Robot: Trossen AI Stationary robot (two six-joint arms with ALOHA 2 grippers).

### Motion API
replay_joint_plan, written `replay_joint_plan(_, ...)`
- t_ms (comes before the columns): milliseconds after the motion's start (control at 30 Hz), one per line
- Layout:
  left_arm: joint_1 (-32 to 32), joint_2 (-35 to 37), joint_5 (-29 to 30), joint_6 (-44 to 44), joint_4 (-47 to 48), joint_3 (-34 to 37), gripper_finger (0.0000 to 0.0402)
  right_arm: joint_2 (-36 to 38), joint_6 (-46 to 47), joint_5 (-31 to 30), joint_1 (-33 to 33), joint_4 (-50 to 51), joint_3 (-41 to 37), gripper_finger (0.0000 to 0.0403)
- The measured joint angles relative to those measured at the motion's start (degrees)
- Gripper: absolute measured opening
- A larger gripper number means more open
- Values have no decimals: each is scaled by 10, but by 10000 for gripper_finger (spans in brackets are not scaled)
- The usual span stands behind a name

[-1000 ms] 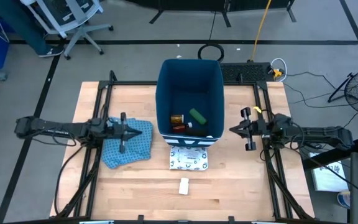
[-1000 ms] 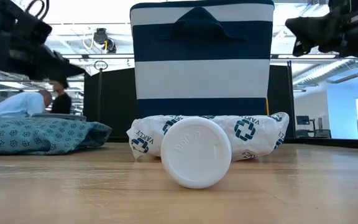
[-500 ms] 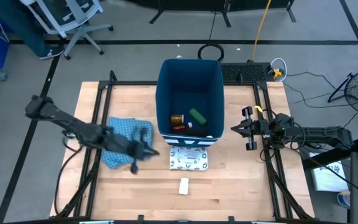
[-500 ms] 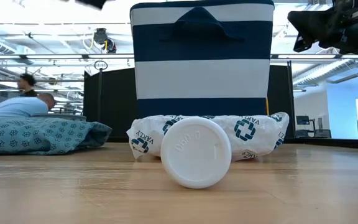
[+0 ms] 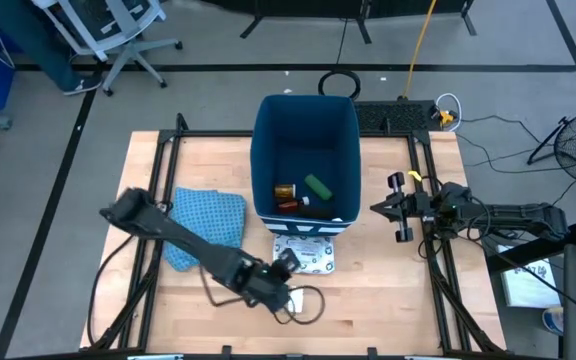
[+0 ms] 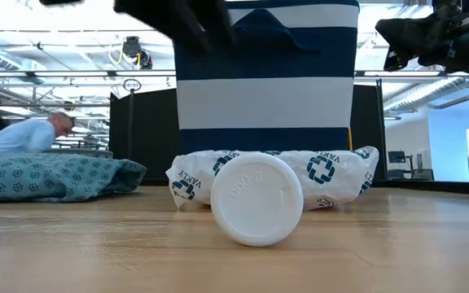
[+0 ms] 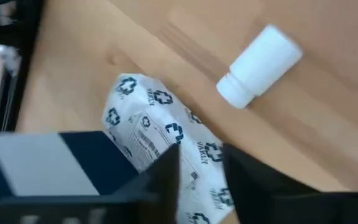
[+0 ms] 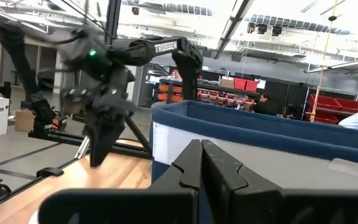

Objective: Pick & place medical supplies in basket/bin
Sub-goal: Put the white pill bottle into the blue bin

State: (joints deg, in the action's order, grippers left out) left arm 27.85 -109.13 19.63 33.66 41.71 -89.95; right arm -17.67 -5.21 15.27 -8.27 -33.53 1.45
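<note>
My left gripper point(image 7: 199, 163) is open and hangs above the left part of the white black-patterned packet point(image 7: 160, 134), touching nothing; in the high view it is at the packet's left edge point(image 5: 286, 262). The packet point(image 5: 308, 256) lies flat against the foot of the dark-blue bin point(image 5: 305, 150). A white bottle point(image 7: 260, 62) lies on its side nearer the front edge point(image 6: 256, 198). In the bin lie an orange bottle point(image 5: 284, 191), a green bar point(image 5: 317, 186) and a red bottle point(image 5: 288, 205). My right gripper point(image 8: 201, 163) point(image 5: 378, 208) is shut and empty, right of the bin.
A blue patterned cloth point(image 5: 208, 222) lies crumpled left of the bin. My left arm point(image 5: 178, 235) stretches across it toward the front middle. People show in the room beyond the table point(image 6: 23, 134). Bare wood lies to the right of the packet and bottle.
My left arm has swung from above the blue cloth toward the table's near edge and to the right, turning as it went, and now hangs over the packet beside the white bottle. The packet, bottle and bin have not moved.
</note>
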Motion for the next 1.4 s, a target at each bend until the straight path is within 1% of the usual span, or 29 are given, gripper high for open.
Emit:
replay_joint_plan(100,-3,-45,11,63,38,-40,194,0,0,0,0,0,0,0)
replay_joint_plan(200,0,-81,60,118,52,-61,255,0,-1,0,0,0,0,0)
replay_joint_plan(233,0,-89,65,134,52,-62,272,0,-1,0,0,1,0,0)
replay_joint_plan(300,1,-101,55,166,52,-62,298,0,-1,0,0,4,0,0)
replay_joint_plan(400,0,-116,5,204,39,-63,320,0,-2,0,0,9,0,0)
replay_joint_plan(500,2,-126,-45,242,7,-63,325,0,-2,0,0,26,0,0)
replay_joint_plan(600,6,-127,-68,284,-28,-63,322,0,1,0,0,38,0,0)
replay_joint_plan(667,6,-126,-97,303,-56,-63,318,0,5,0,0,41,0,0)
replay_joint_plan(767,2,-126,-139,306,-87,-63,315,0,15,0,0,41,0,0)
replay_joint_plan(867,-6,-132,-185,309,-87,-63,317,0,25,0,0,41,0,0)
replay_joint_plan(967,-15,-144,-197,321,-67,-63,317,0,30,0,0,40,-1,0)
replay_joint_plan(1200,-27,-179,-201,377,-83,-63,317,-5,26,0,0,39,-1,0)
replay_joint_plan(1300,-32,-188,-204,384,-91,-64,317,-9,22,0,0,41,-1,0)
replay_joint_plan(1400,-39,-189,-224,380,-88,-64,313,-11,15,0,0,43,-1,0)
